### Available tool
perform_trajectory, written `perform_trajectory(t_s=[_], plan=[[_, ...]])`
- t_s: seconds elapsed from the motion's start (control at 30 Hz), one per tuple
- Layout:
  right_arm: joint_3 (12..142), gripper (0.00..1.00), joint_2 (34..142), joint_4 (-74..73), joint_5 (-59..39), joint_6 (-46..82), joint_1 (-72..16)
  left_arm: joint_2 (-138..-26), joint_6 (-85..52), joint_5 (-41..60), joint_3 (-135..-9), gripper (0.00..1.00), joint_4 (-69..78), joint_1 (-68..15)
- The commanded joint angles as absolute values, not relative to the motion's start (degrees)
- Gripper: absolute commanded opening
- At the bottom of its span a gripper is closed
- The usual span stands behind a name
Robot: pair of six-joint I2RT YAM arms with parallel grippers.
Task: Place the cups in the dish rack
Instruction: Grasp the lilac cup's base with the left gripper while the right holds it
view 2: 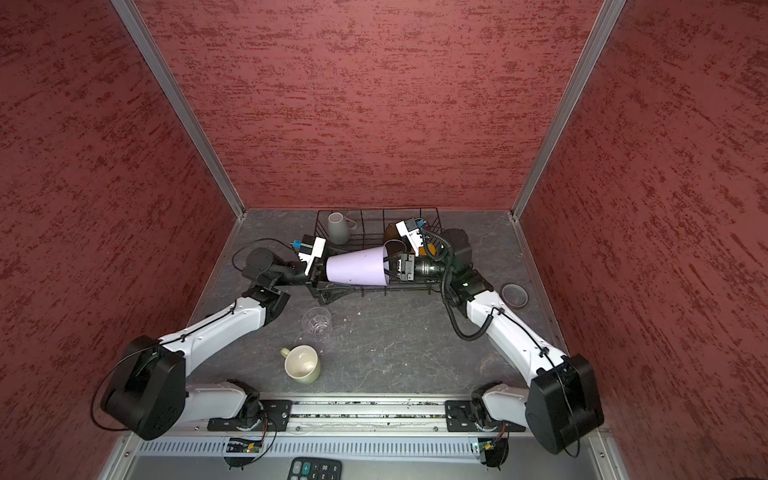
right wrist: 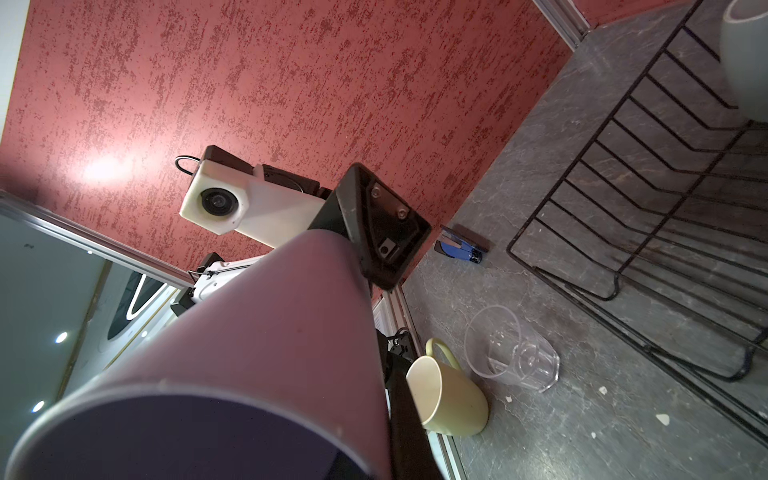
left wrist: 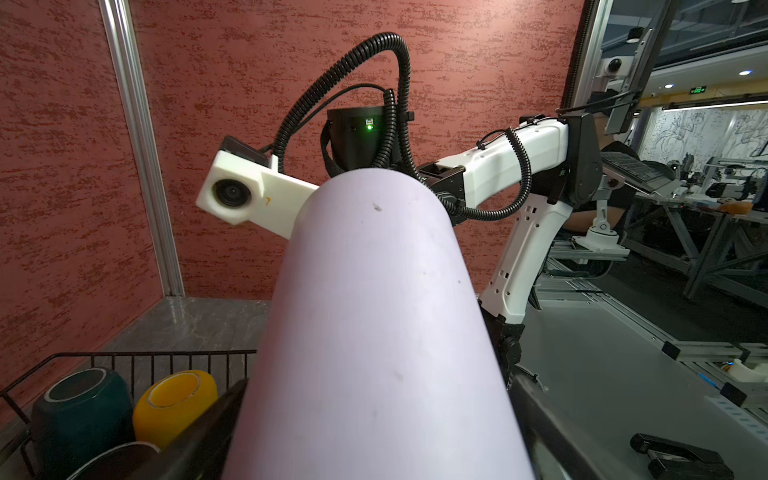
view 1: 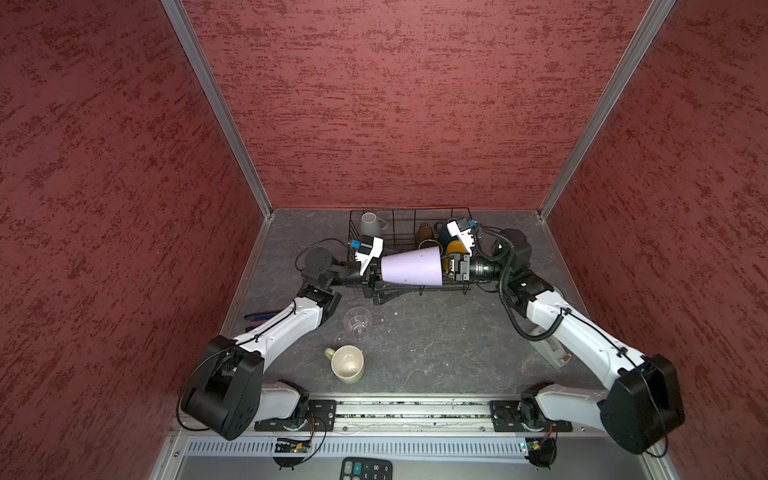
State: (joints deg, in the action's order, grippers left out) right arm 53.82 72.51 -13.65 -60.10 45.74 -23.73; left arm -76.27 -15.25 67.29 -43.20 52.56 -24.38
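Over the dish rack (view 1: 399,226), my right jaws clamp the lilac tumbler (view 1: 411,267) by its rim; my left jaws straddle its base, grip unclear. The grey mug (view 1: 369,224) sits racked; clear glass (view 1: 357,321) and pale-green mug (view 1: 348,365) wait lower mid-frame.

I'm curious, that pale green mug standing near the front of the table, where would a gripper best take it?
Probably by the rim, coming straight down. The pale-green mug stands upright with its mouth open upward, so one finger can go inside and one outside the wall. Choose the side opposite its handle, which points left and back; the clear glass stands apart behind it.
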Motion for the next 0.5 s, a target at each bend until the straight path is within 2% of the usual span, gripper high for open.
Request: perform_trajectory(t_s=[0.0, 0.13, 0.47], plan=[[53.2, 0.0, 73.6, -19.4, -61.4, 47.9, -24.7, -77.1, -15.9, 68.6, -45.0, 0.92, 54.1, -25.0], [53.2, 0.0, 74.8, -20.2, -61.4, 48.5, -25.4, -77.0, -16.0, 68.9, -45.4, 0.89, 54.1, -25.0], [51.9, 0.0, 76.0, -23.9, -61.9, 50.7, -26.1, -75.0, -15.3, 69.0, -45.5, 0.92, 54.4, -24.8]])
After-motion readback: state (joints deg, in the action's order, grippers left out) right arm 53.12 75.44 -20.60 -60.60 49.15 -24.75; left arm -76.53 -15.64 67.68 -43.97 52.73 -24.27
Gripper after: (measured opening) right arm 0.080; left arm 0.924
